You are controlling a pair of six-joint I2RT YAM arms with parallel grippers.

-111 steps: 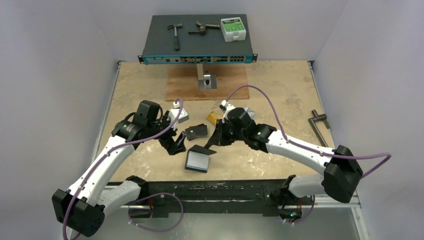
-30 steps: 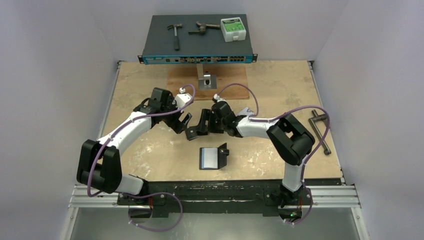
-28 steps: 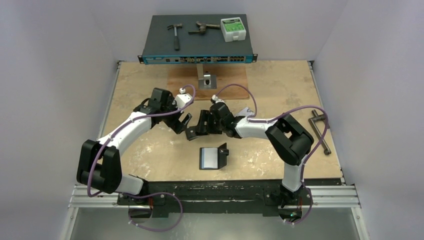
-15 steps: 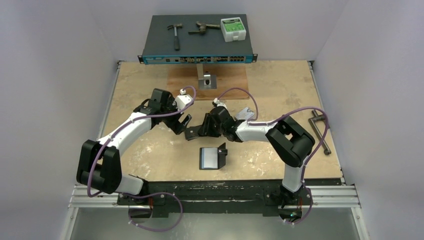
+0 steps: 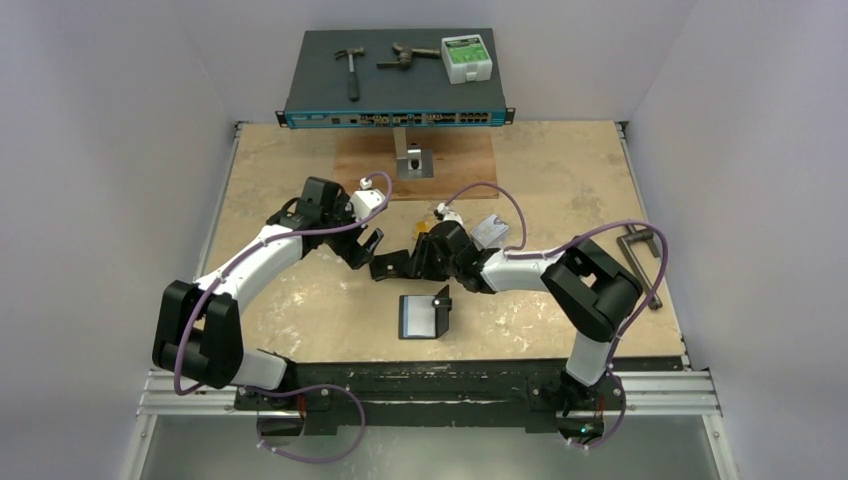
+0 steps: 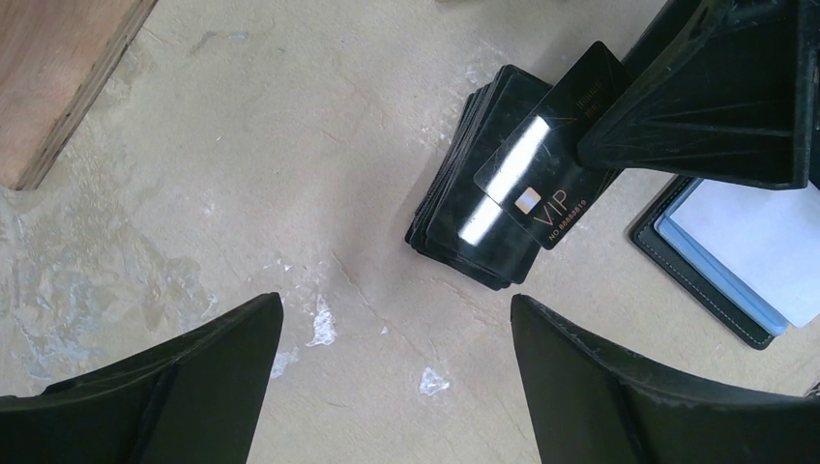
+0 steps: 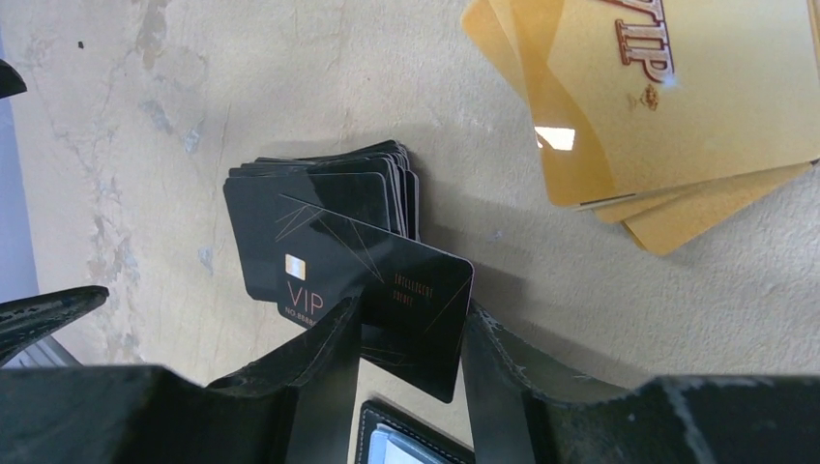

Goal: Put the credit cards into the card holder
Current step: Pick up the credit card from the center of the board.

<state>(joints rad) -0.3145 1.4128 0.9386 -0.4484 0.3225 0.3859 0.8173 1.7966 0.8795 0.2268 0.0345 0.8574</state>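
- beige worn tabletop (image 5: 570, 170), with a dark rack-mount switch box (image 5: 400, 90) at its far edge
- left gripper (image 6: 395, 314): spread wide with nothing in it, hanging just left of the stack of black cards (image 6: 464, 217)
- right gripper (image 7: 411, 309): closing on one glossy black VIP card (image 7: 387, 280); the card is tilted and overlaps the stack, can't tell if it touches
- black leather-like card holder (image 5: 418, 317): lying open at table centre, near side of the stack and apart from it, pale pocket face up
- fanned gold VIP cards (image 7: 658, 106) far-right of the stack; silver-grey cards (image 5: 490, 230) further right
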